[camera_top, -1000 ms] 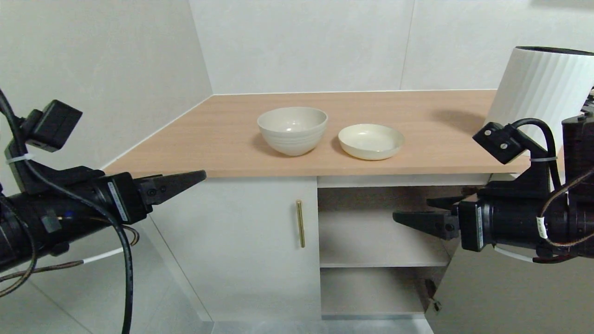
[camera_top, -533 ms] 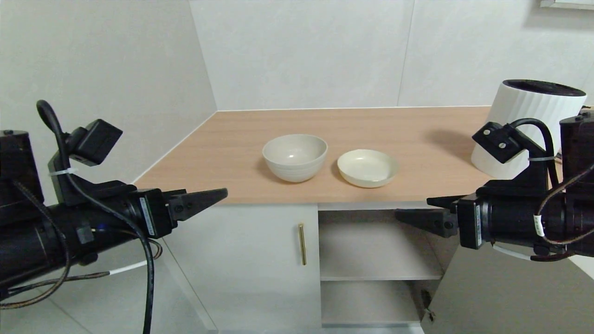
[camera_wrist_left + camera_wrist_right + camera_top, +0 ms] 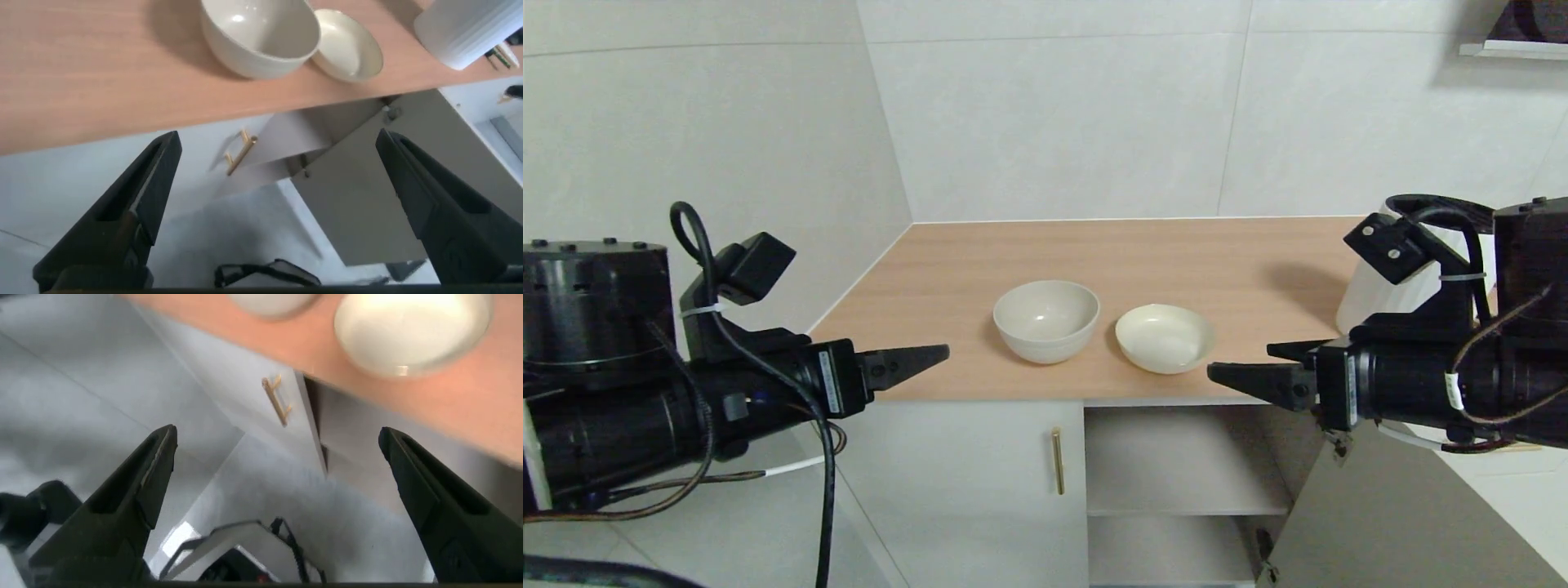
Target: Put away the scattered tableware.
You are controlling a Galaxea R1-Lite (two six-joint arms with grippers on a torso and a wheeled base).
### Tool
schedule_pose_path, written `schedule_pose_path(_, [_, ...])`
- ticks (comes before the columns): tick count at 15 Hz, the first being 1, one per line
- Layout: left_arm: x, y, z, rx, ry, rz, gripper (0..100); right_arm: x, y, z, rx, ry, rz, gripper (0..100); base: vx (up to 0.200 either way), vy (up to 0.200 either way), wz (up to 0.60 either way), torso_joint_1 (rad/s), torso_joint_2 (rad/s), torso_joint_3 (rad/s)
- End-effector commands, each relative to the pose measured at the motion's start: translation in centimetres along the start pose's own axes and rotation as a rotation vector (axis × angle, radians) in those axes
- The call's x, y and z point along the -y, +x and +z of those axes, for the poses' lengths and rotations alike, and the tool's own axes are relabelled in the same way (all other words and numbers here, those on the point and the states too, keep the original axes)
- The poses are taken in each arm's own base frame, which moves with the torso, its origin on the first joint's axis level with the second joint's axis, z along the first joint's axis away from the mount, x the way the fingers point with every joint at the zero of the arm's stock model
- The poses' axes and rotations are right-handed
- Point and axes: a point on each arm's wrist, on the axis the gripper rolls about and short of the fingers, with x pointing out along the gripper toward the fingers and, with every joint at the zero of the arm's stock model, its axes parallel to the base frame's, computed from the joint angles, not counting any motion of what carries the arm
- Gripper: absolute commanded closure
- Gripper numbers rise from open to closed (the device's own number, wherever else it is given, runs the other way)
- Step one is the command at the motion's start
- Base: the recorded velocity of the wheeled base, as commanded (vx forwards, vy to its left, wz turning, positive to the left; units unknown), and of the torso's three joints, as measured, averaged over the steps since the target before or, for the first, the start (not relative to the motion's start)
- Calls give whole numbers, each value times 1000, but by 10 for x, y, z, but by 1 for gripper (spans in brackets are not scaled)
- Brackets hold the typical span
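Where the counter (image 3: 1143, 253) nears its front edge at mid frame, a deep bowl (image 3: 1046, 320) and a shallow dish (image 3: 1164, 337) sit just beside each other; the left gripper (image 3: 915, 361), at centre left, has its fingers spread wide; the right gripper (image 3: 1258, 369), at centre right, is spread likewise; the cupboard (image 3: 1176, 457) at bottom centre stands open.
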Motion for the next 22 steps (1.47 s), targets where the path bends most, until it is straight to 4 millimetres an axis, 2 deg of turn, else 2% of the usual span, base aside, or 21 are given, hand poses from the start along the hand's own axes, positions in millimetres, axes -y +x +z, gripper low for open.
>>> schedule_pose_path(1, [-2,18,1,-33,-8,5,0,7,13,1,9,-9,-12,0,0,0,0,61,-139,-80])
schedule_pose_path(3, [-3,36,15,-37,-10,16,0,14,40,10,23,-28,-31,0,0,0,0,18,-38,-18])
schedule_pose_path(6, [1,51,40,-68,-28,56,0,23,61,26,-28,3,-158,0,0,0,0,0,0,0])
schedule_pose_path(7, [2,52,43,-101,-53,87,0,26,70,33,-32,38,-211,0,0,0,0,0,0,0])
schedule_pose_path(10, [-2,70,42,-114,-181,202,0,37,91,30,-53,137,-324,0,0,0,0,0,0,0])
schedule_pose_path(12, [1,81,41,-94,-213,249,0,37,89,33,-26,144,-342,0,0,0,0,0,0,0])
schedule_pose_path(15, [7,129,31,-35,-265,294,0,38,92,33,-8,142,-369,0,0,0,0,0,0,0])
schedule_pose_path(16, [6,138,28,-21,-260,322,0,39,92,33,-9,142,-373,0,0,0,0,0,0,0])
schedule_pose_path(22, [4,164,17,-43,-248,354,0,40,97,29,-24,142,-378,0,0,0,0,0,0,0])
